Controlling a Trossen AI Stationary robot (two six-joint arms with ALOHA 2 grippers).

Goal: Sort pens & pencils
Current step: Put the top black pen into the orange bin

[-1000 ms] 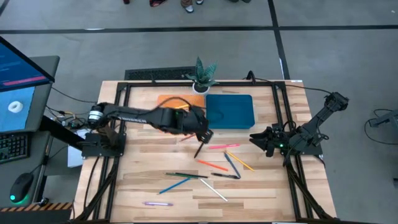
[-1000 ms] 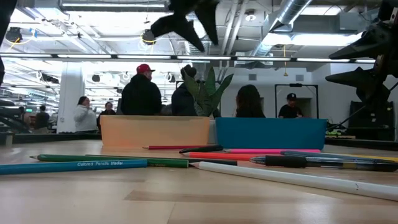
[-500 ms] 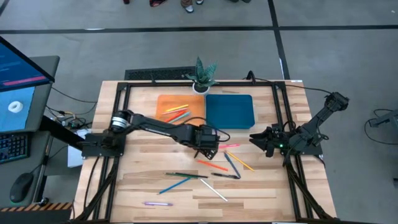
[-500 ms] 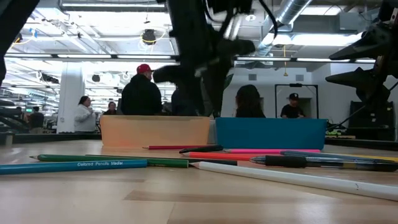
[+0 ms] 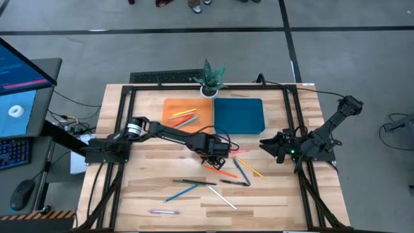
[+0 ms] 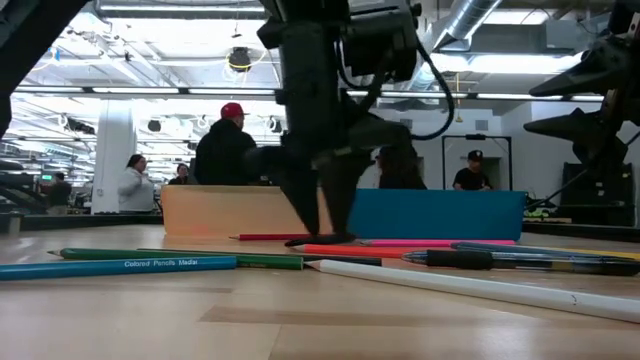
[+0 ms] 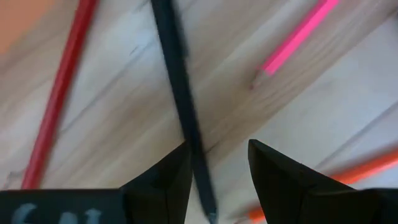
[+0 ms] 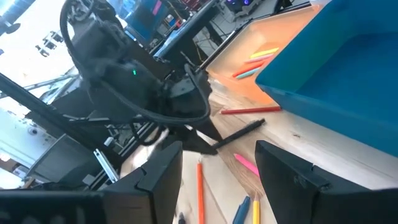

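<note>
My left gripper [image 5: 213, 155] is low over the table's middle, open and pointing down. In the left wrist view [image 7: 217, 168] its fingers stand on either side of a black pen [image 7: 180, 106] that lies flat on the wood. In the low view [image 6: 322, 230] its fingertips reach down to that pen [image 6: 335, 240]. A red pencil [image 7: 59, 99] and a pink pencil [image 7: 298, 37] lie beside it. My right gripper [image 5: 266, 145] waits open at the table's right, empty [image 8: 217, 186].
The orange tray [image 5: 169, 107] holds several pencils; the blue tray [image 5: 239, 114] stands to its right, with a potted plant [image 5: 211, 79] behind them. Loose pens lie nearer: orange [image 5: 221, 171], yellow [image 5: 249, 167], green [image 5: 194, 182], white [image 5: 222, 198], purple [image 5: 163, 211]. People stand beyond the table [image 6: 225, 150].
My left gripper has come down from well above the table to the tabletop, drifting a little toward the near edge, and now stands astride the black pen. The pens have not moved.
</note>
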